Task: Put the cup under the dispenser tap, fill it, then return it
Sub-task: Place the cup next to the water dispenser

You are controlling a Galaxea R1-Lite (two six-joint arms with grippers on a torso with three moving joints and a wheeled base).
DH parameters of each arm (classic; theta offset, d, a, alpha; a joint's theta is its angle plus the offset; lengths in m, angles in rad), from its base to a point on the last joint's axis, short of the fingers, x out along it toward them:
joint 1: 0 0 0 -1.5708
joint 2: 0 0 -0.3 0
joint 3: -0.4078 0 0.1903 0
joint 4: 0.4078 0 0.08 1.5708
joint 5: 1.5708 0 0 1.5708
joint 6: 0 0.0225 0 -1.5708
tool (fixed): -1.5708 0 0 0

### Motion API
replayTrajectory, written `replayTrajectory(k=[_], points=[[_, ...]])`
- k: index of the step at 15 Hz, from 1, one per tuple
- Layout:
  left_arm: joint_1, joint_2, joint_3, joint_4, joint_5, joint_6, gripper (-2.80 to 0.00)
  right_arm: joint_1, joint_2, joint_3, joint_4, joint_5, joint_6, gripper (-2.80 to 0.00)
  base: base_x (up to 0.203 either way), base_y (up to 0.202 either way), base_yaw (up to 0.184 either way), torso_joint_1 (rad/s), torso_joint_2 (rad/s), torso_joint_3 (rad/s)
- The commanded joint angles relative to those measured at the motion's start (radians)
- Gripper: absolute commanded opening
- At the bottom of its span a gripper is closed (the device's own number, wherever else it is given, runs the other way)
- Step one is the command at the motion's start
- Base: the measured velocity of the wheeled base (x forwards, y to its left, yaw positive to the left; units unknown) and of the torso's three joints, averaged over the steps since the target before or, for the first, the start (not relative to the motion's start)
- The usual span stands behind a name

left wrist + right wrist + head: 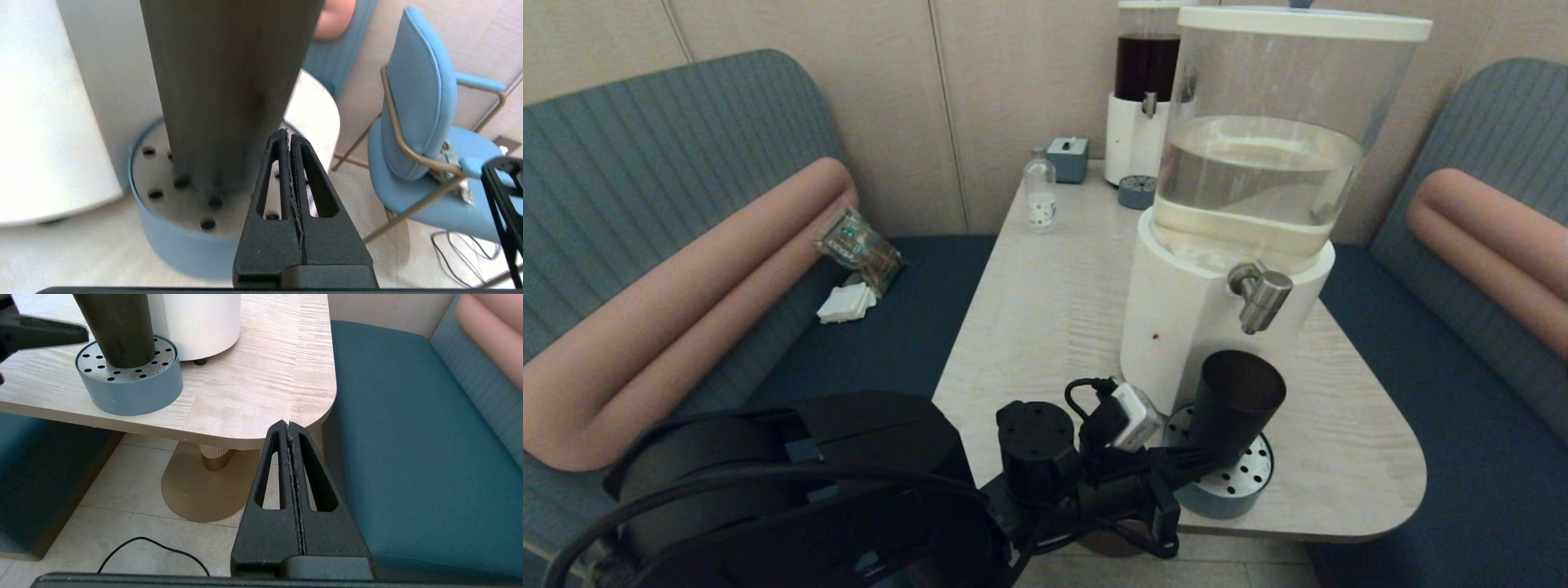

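Observation:
The dark tapered cup (1237,400) (229,81) (116,330) stands on the round perforated drip tray (1241,494) (179,249) (130,392). It sits below the brushed-steel dispenser tap (1260,296) of the big white-based dispenser (1176,310), whose clear tank is partly full. My left gripper (1211,456) (289,132) is shut, its fingers pressed together with nothing between them. Its tip lies right beside the cup's lower side. My right gripper (289,424) is shut and empty, hanging low off the table's near right corner, outside the head view.
The light wood table (1045,310) also carries a small clear bottle (1040,196), a grey-blue box (1067,158), and a second dispenser with dark liquid (1145,73) with its small tray (1136,192). Teal benches flank the table. A blue chair (416,102) stands beyond its edge.

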Motion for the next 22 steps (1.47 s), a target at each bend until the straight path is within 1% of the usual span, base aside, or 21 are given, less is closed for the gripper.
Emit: replayTrajectory(k=[1, 4, 8, 12, 14, 16, 19, 21, 22], points=[[0.0, -0.017, 0.027, -0.009, -0.001, -0.001, -2.8, 0.0, 0.0, 0.014, 0.0, 0.0, -0.001, -2.8, 0.0, 0.0, 0.0, 0.0, 0.0, 0.0], [0.0, -0.061, 0.077, -0.009, 0.002, -0.002, -2.8, 0.001, 0.0, 0.014, 0.0, 0.0, -0.001, -2.8, 0.0, 0.0, 0.0, 0.0, 0.0, 0.0], [0.0, -0.09, 0.115, -0.009, 0.007, -0.004, -2.8, 0.0, 0.0, 0.014, 0.0, 0.0, -0.001, -2.8, 0.0, 0.0, 0.0, 0.0, 0.0, 0.0], [-0.003, -0.114, 0.164, -0.009, 0.027, -0.004, -2.8, 0.0, 0.0, 0.014, 0.0, 0.0, -0.001, -2.8, 0.0, 0.0, 0.0, 0.0, 0.0, 0.0], [-0.006, -0.139, 0.207, -0.009, 0.056, -0.005, -2.8, 0.0, 0.0, 0.014, 0.0, 0.0, -0.001, -2.8, 0.0, 0.0, 0.0, 0.0, 0.0, 0.0], [-0.006, -0.159, 0.239, -0.009, 0.066, -0.007, -2.8, 0.0, 0.0, 0.014, 0.0, 0.0, -0.001, -2.8, 0.0, 0.0, 0.0, 0.0, 0.0, 0.0], [-0.003, -0.16, 0.233, -0.009, 0.072, -0.01, -2.8, 0.0, 0.0, 0.014, 0.0, 0.0, -0.001, -2.8, 0.0, 0.0, 0.0, 0.0, 0.0, 0.0], [0.002, -0.143, 0.192, -0.009, 0.073, -0.014, -2.8, 0.0, 0.0, 0.014, 0.0, 0.0, -0.001, -2.8, 0.0, 0.0, 0.0, 0.0, 0.0, 0.0], [0.007, -0.125, 0.167, -0.009, 0.074, -0.015, -0.98, 0.0, 0.0, 0.014, 0.0, 0.0, -0.001, -2.8, 0.0, 0.0, 0.0, 0.0, 0.0, 0.0]])
